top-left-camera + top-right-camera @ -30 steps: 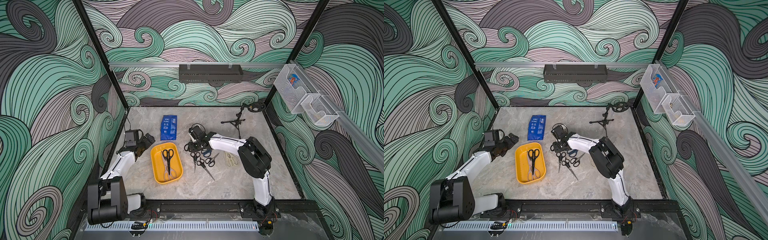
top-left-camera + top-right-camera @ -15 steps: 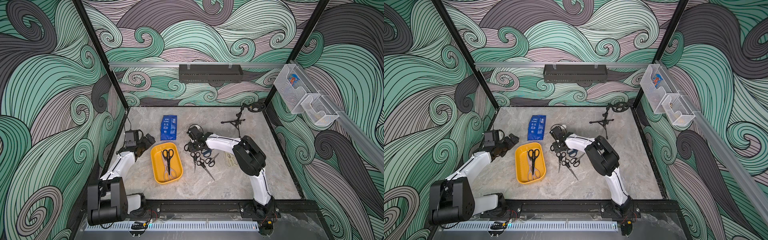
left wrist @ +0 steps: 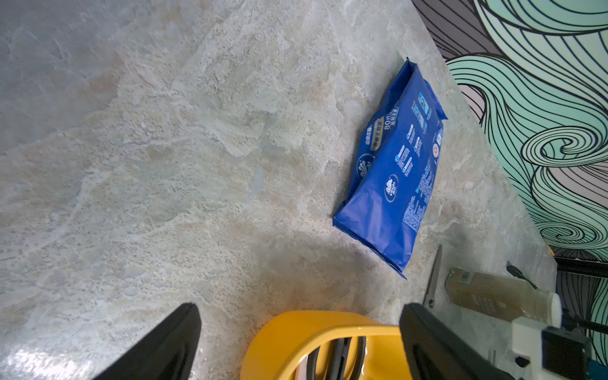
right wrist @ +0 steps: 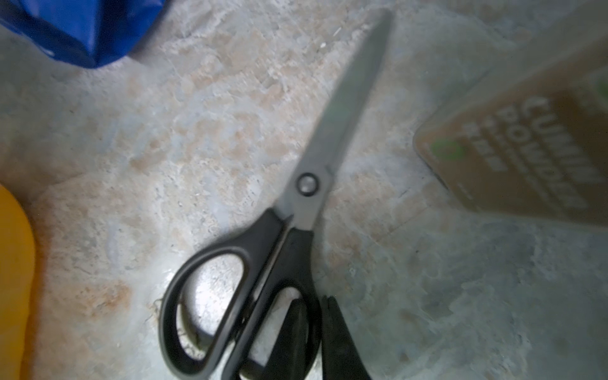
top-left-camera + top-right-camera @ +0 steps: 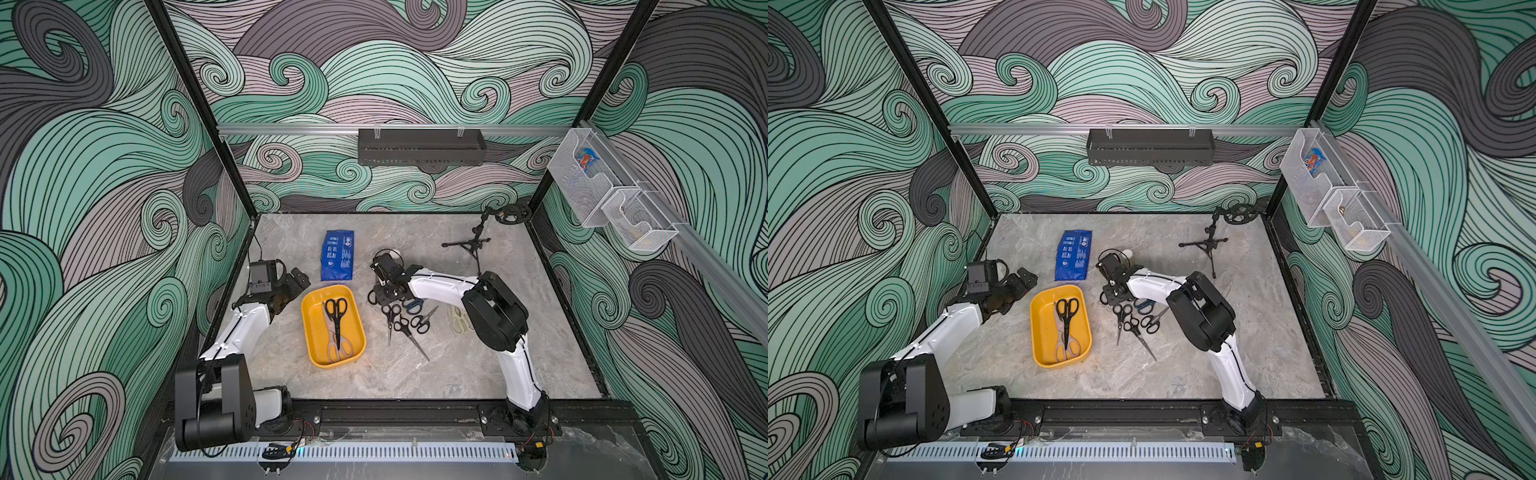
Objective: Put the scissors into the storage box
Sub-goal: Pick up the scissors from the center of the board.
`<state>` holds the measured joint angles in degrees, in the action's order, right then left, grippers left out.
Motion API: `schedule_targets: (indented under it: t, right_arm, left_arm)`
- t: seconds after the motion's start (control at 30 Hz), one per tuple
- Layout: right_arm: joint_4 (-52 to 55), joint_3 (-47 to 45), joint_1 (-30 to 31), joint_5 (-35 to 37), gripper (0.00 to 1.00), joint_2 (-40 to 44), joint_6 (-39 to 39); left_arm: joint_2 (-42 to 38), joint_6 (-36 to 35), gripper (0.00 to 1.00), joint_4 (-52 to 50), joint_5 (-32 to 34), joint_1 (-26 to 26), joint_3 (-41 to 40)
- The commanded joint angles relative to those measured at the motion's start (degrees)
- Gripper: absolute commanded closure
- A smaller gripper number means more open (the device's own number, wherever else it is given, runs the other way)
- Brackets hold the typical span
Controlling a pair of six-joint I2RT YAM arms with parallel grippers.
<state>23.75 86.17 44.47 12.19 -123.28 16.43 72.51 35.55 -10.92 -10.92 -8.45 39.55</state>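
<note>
The yellow storage box sits left of centre and holds a black-handled pair lying over pinkish shears. Several loose scissors lie to its right, among them a blue-handled pair and cream shears. My right gripper is shut on a handle ring of large black-handled scissors, one finger through the ring and the other outside it. My left gripper stands open just off the box's far left corner, holding nothing.
A blue wipes pack lies behind the box. A brown bottle with a white cap lies beside the right gripper. A black mini tripod stands at the back right. A black bin and mesh baskets hang on the walls.
My right gripper has closed onto the black scissors' handle, and the right arm has swung slightly left. The left arm has not moved.
</note>
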Motion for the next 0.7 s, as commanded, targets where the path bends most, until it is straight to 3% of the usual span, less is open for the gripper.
schedule_targets:
  t: [0.0, 0.2, 0.67]
  right_arm:
    - [2.34, 0.03, 0.44, 0.6, 0.92, -3.52, -2.45]
    - [2.36, 1.64, 0.44, 1.24, 1.0, -3.63, -5.29]
    - [3.04, 11.02, -0.17, 2.06, 1.0, -1.35, -10.51]
  left_arm:
    - [-0.68, -0.91, 0.01, -1.4, 0.01, -0.42, 0.85]
    - [-0.18, -0.59, 0.02, -1.55, 0.02, -0.8, 1.15]
    - [-2.55, 2.33, 0.01, -2.02, -1.37, -4.8, -0.3]
